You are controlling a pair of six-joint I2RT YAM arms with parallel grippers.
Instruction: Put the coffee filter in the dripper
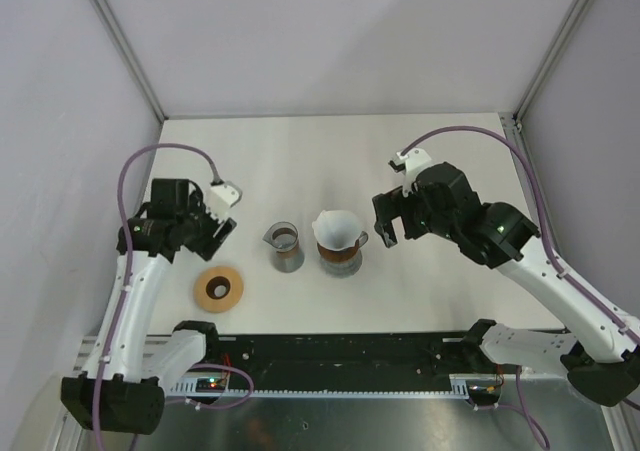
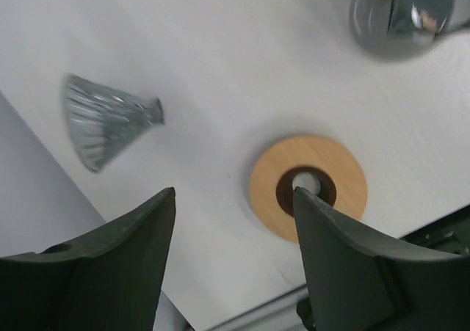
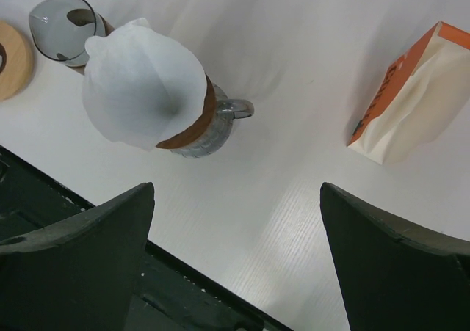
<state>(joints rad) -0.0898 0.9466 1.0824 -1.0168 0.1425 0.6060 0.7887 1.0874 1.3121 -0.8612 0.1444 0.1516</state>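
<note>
Both claws are held apart, and nothing is gripped in them. The left claw (image 2: pixel 233 195) is hung over the ring (image 2: pixel 308 187), well away from the job. The right claw (image 3: pixel 236 191) is found near the dripper (image 3: pixel 211 129). The filter (image 3: pixel 139 89) is seen sitting in the dripper's top, with its white cone sticking up high. The placing looks nearly done. Next, the filter may need to be pushed down softly until it is seated well, and the glass must not be knocked.
</note>
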